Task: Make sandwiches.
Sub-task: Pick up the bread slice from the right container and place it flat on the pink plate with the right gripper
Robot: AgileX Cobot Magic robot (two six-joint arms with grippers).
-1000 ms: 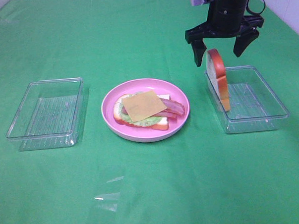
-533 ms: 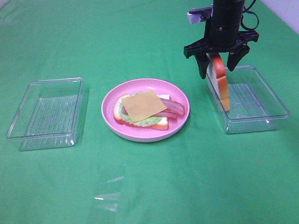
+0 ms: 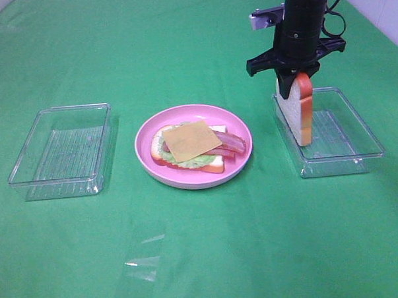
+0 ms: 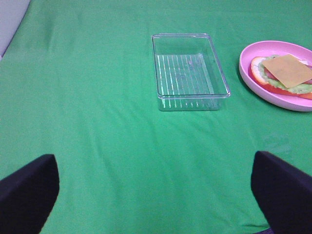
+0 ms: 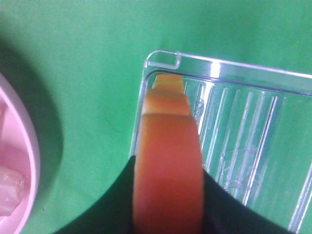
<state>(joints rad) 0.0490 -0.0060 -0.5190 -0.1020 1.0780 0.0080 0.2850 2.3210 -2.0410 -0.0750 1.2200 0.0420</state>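
The sandwiches are one open stack so far — bottom bread slice [image 3: 186, 164], lettuce [image 3: 194, 160], bacon strips [image 3: 226, 145] and cheese square [image 3: 190, 139] on the pink plate [image 3: 239, 167] at the middle of the green tabletop [image 3: 203, 254]. On the left an empty clear tray [image 3: 60, 152] sits; the left gripper [image 4: 156, 195] hangs above bare cloth, fingers [image 4: 27, 192] spread wide, holding nothing. On the right the top bread slice [image 3: 296, 112] stands on edge in the right tray [image 3: 345, 157], and the right gripper [image 3: 293, 71] has its fingers [image 5: 217, 204] pressed against both flat faces. The pinch sits only on the upper rim — the slice could swing or slip out on lifting, or catch the tray wall and drag the light tray along.
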